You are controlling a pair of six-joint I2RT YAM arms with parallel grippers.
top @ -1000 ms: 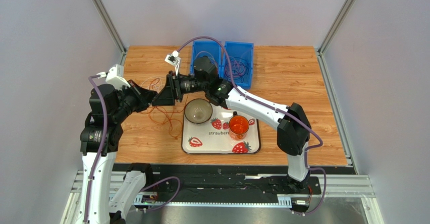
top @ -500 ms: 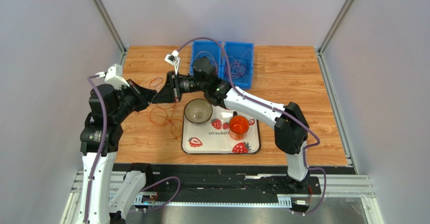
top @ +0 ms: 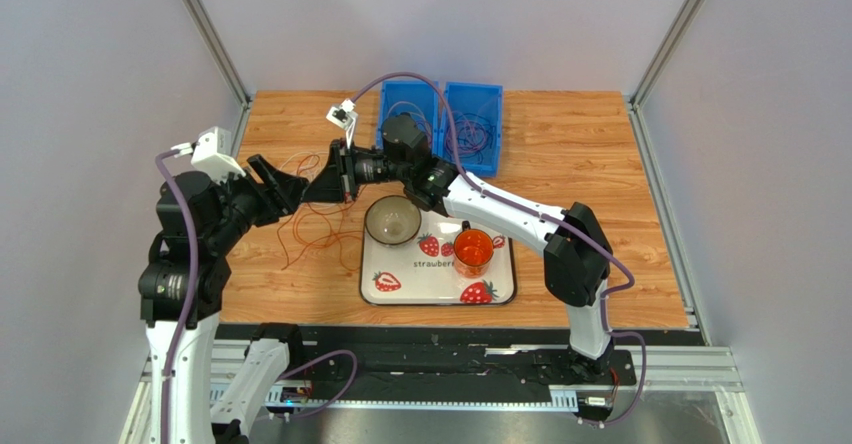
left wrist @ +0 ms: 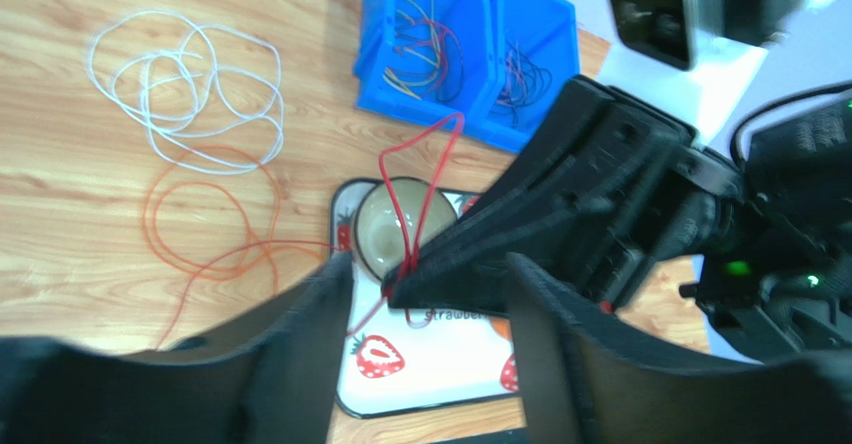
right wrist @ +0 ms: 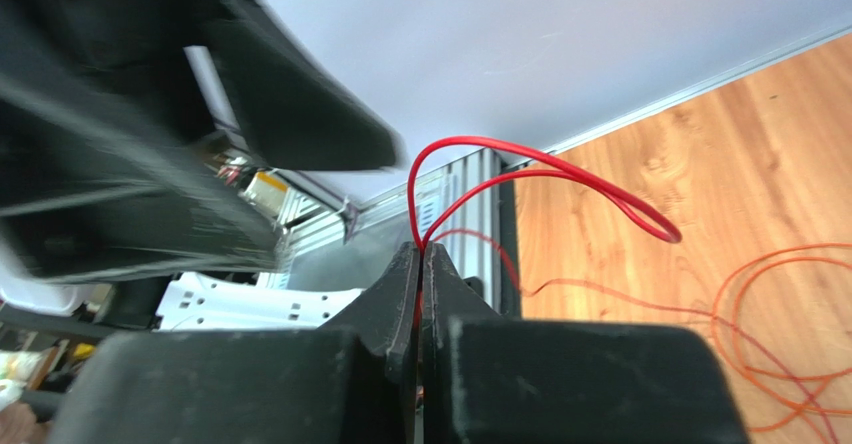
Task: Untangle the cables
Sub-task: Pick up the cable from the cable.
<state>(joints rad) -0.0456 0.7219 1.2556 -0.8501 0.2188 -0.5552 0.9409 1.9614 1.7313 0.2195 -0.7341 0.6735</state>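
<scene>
— Right wrist view: what is clamped, and why so high?
— The right gripper (right wrist: 420, 256) is closed tight on the red cable (right wrist: 560, 176), and a loop of it stands out beyond the fingertips. The strand is judged to be held off the table (top: 620, 164) so that it can be drawn clear of the orange cable (left wrist: 200, 219). That cable's loops lie on the wood left of the tray (top: 430, 286).
— And the left gripper?
— The left gripper (left wrist: 430, 269) is spread wide and nothing is held in it. The right fingertips are framed between its fingers. The red strand has just been let go by it and left to the right gripper, and the left gripper is drawing away.
— Where are the other cables?
— The white cable (left wrist: 190, 84) is laid in loose loops farther back on the left, with its near edge seemingly crossed by the orange one. Further cables lie in the blue bins (left wrist: 372, 39) at the far edge. The red tail is seen running towards the orange loops, but whether it is knotted there cannot be told.
— What is to be watched?
— The bowl (top: 392, 220) is set just right of the raised strand and could be snagged.
</scene>
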